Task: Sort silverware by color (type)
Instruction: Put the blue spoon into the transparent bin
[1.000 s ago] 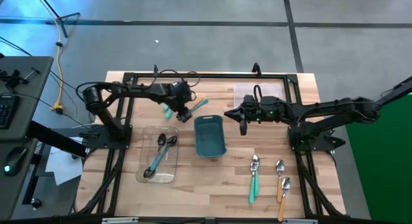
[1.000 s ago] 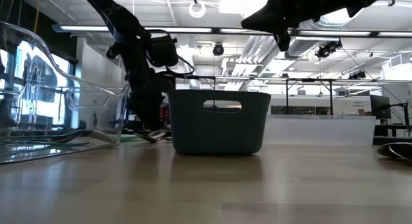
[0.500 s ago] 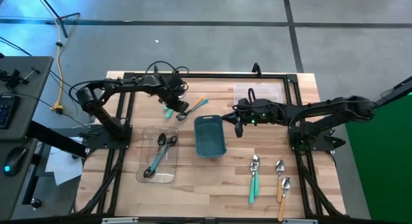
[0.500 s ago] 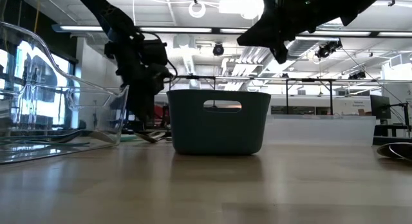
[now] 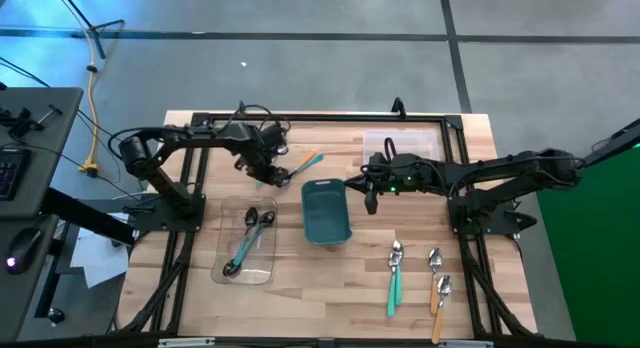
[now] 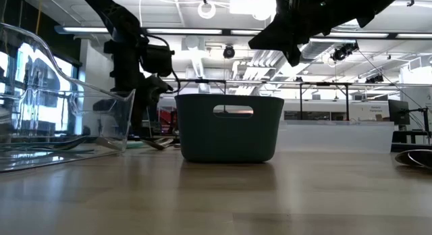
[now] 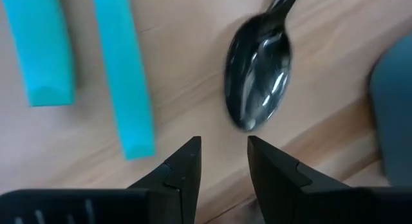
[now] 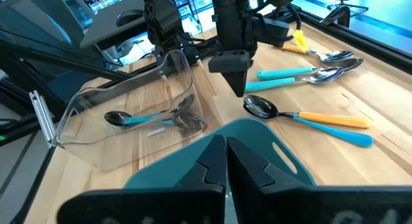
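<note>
Dark fingers of the left hand (image 7: 222,161) are held slightly apart and empty just above an orange-handled spoon (image 8: 302,114), apparently for a pick. Teal spoons (image 8: 302,74) lie beside it, the teal bin (image 5: 325,210) close by. The right hand (image 5: 372,200), closed, is parked over the bin.

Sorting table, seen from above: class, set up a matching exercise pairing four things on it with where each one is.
Things:
1. teal rectangular plastic bin
2. clear plastic tray
3. left hand
4. right hand

Places:
A. holding spoons, near the table's left front
B. over loose spoons behind the bin
C. shut, just right of the bin's far end
D. middle of the table

Pairs: 1-D, 2-A, 3-B, 4-C
</note>
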`<state>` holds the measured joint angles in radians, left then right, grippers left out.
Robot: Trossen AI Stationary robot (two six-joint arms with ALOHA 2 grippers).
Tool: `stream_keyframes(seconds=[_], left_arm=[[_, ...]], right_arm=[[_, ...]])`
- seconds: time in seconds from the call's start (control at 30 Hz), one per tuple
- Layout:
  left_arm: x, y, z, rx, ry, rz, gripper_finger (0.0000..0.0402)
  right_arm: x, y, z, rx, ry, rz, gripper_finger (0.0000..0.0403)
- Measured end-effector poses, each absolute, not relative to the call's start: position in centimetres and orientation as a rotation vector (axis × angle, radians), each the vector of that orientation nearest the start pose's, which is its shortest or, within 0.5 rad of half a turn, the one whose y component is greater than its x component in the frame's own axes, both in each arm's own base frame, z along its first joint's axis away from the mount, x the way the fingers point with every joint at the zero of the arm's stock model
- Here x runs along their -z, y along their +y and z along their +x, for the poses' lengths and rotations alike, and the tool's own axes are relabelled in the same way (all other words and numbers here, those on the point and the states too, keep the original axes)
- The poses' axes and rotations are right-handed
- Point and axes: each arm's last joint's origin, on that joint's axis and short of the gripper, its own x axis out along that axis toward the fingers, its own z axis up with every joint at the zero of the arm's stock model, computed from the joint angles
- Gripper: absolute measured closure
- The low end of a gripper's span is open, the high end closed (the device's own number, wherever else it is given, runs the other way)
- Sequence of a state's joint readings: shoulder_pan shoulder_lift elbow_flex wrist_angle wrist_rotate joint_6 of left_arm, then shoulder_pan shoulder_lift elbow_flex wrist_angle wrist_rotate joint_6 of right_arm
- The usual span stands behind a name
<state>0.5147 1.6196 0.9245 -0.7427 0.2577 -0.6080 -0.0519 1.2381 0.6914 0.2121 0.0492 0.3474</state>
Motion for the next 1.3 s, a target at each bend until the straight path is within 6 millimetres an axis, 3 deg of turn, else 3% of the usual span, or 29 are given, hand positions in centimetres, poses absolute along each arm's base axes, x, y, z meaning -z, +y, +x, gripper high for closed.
stream_keyframes(seconds=[0.23, 1.3], left_arm=[[-16.1, 12.4, 25.2, -0.663, 1.154, -1.119, 0.0284], [-16.3, 11.1, 26.2, -0.772, 1.096, -1.095, 0.0284]], right_arm=[[-24.4, -1.5, 26.5, 0.156, 0.324, 0.328, 0.0403], [-24.4, -1.5, 26.5, 0.154, 0.331, 0.310, 0.0403]])
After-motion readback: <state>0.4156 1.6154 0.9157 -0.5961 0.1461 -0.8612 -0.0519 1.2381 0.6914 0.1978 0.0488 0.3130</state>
